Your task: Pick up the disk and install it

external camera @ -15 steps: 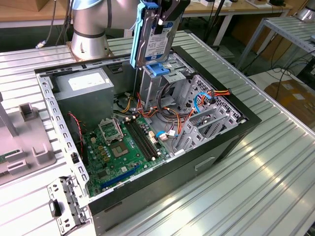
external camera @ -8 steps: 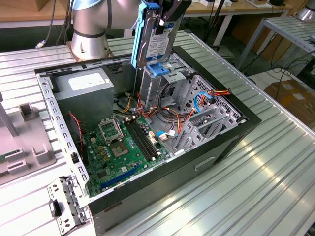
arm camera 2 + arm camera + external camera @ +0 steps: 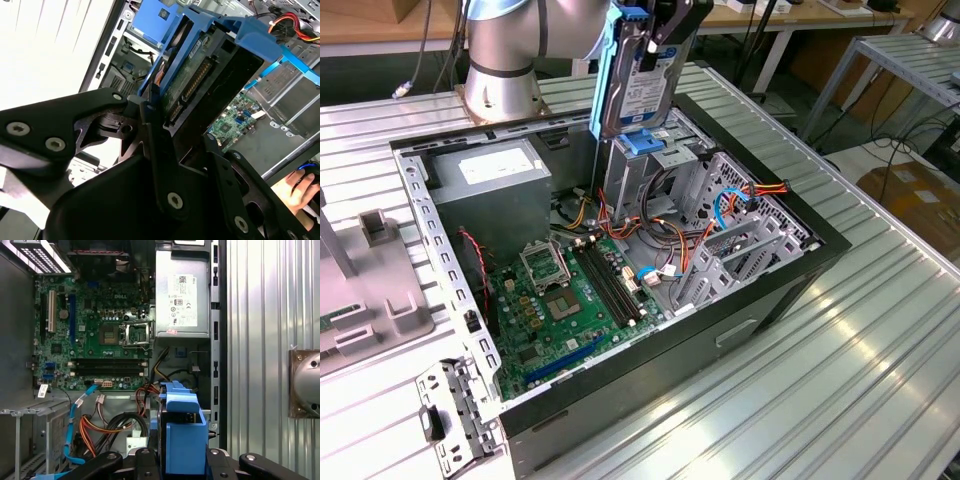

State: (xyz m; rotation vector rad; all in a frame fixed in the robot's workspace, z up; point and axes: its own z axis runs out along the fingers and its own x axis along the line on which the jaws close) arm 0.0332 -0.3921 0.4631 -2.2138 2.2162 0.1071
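The disk is being held upright just above the cage. It is being clamped at its upper end by the jaws, which are closed onto it. By the look of things, a blue rail could be caught on the cage rim if the disk were brought down out of line. The orange and red cables beside the cage could also be snagged or pinched. In the first wrist view the cage's opening is being hidden by the disk. A person's hand is being cut off at the second wrist view's edge, and it is not near the cage.
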